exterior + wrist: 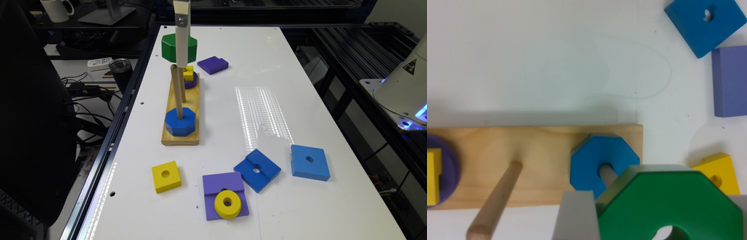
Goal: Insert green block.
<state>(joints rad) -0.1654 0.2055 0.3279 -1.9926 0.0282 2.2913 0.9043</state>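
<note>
The green block (171,46) is a thick dark-green octagon held in the air above the wooden base (186,138). My gripper (182,50) is shut on it, with a grey finger (574,217) pressed against its side. In the wrist view the green block (672,205) hangs partly over the blue octagon (592,162), which sits on the end peg (175,90). The middle peg (497,205) stands bare. The far peg carries a purple ring (193,81) and a small yellow block (188,73).
Loose blocks lie near the table's front: a yellow square (166,176), a purple slab (220,183) with a yellow ring (228,204) on it, and two blue squares (257,170) (309,162). A purple block (212,64) lies beside the base's far end.
</note>
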